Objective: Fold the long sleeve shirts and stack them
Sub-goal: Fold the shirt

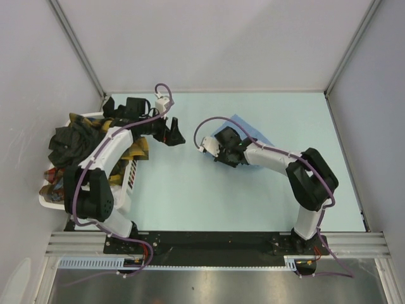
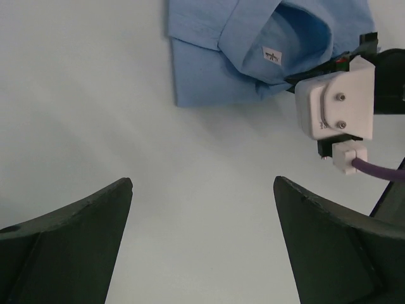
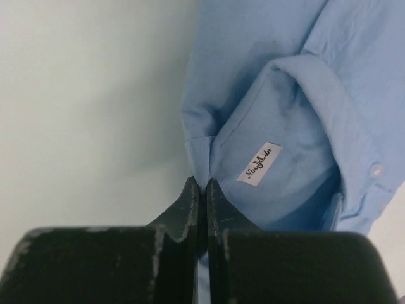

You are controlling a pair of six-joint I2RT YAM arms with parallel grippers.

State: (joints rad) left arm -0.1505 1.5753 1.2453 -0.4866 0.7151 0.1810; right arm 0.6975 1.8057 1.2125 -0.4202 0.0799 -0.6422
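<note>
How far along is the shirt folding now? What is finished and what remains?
Done: the light blue shirt lies folded on the table. In hand: the right gripper is shut on its edge near the collar; the left gripper is open and empty. Left: the dark and plaid shirts heaped in the white basket, unfolded.

The end effector (image 3: 202, 185) has its two dark fingers pressed together, with a thin strip of blue cloth showing between them. They pinch the edge of the light blue shirt (image 3: 266, 69) just beside the collar (image 3: 316, 95). A white label (image 3: 259, 163) with dark script sits inside the collar, and a pale button (image 3: 377, 170) shows farther along it. The shirt lies on the pale tabletop (image 3: 82, 95).
</note>
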